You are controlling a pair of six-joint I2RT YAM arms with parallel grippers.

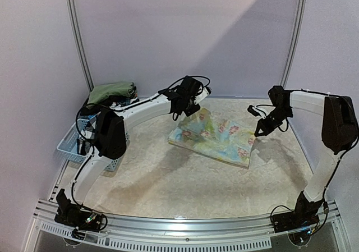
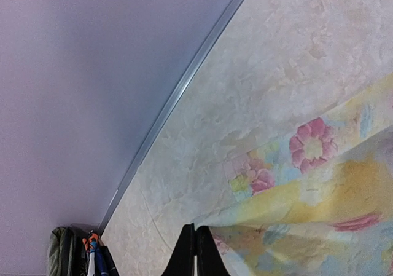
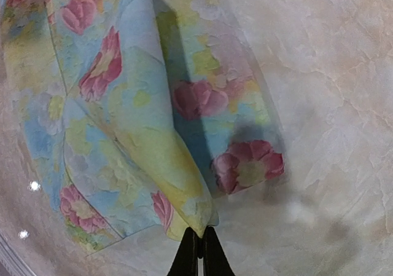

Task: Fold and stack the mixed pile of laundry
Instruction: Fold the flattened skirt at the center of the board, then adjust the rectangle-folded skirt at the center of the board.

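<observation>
The pale yellow-green floral cloth [image 1: 216, 137] hangs half folded over the middle of the table. My left gripper [image 1: 188, 113] is shut on its far left corner [image 2: 212, 232] and holds it up. My right gripper [image 1: 261, 133] is shut on its right corner [image 3: 202, 217], also lifted. The cloth sags between them with its near edge on the table. An olive-green piece [image 1: 112, 91] lies on top of the pile in the basket at the far left; a dark edge of it shows in the left wrist view [image 2: 61, 251]. The checked shirt and dark blue piece are partly hidden.
A light blue perforated basket [image 1: 70, 145] stands at the left table edge, partly behind my left arm. The marbled table [image 1: 179, 179] ends at a metal rail [image 2: 178, 94] by the back wall.
</observation>
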